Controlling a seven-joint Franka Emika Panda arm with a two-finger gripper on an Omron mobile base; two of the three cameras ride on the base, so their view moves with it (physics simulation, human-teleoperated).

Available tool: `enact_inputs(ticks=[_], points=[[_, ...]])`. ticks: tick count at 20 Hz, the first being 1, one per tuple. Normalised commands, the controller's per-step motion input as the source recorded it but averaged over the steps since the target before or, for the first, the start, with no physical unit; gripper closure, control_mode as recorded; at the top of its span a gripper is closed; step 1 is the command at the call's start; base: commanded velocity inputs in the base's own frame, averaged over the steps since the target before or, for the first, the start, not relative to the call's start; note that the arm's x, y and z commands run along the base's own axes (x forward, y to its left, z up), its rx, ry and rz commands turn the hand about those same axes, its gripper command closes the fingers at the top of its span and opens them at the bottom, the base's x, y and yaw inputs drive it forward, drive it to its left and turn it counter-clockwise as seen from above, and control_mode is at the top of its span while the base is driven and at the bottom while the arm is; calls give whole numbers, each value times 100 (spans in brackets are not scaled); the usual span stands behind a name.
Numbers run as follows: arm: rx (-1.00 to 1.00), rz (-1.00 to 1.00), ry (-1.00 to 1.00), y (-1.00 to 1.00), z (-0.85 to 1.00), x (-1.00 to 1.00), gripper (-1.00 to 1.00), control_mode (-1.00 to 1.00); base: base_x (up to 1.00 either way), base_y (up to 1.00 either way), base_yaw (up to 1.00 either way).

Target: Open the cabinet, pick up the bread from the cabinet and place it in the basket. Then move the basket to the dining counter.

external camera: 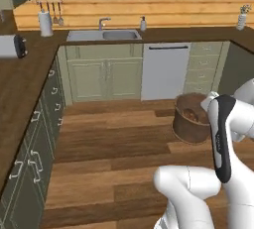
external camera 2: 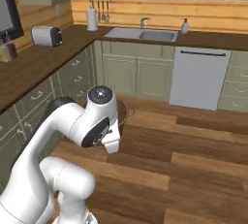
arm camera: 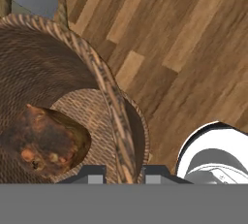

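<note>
Claw (arm camera: 124, 173): clamped on the rim of the basket (arm camera: 104, 85).
Bread (arm camera: 42, 140): lies inside the basket.
Basket: held above the plank floor (external camera: 109, 143).

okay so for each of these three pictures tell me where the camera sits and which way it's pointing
Left base view: behind the arm's left, facing the sink wall; arm lower right, carrying the basket.
Right base view: behind the arm's right, same sink; arm lower left.
Hand view: on the hand, looking down over the floor; gripper shut on the basket rim, bread inside.
Shared: basket, wood floor.
</note>
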Motion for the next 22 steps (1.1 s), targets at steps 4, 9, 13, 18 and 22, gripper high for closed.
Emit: enact_inputs(ticks=[4, 9, 13, 18, 22], points=[[0, 0, 0, 0, 0, 0, 100, 100, 82, -3, -58], [0, 0, 0, 0, 0, 0, 100, 100, 98, -12, -50], [0, 0, 0, 0, 0, 0, 100, 100, 100, -18, -47], [0, 0, 0, 0, 0, 0, 100, 100, 86, -15, -54], [0, 0, 0, 0, 0, 0, 100, 100, 34, -7, -74]])
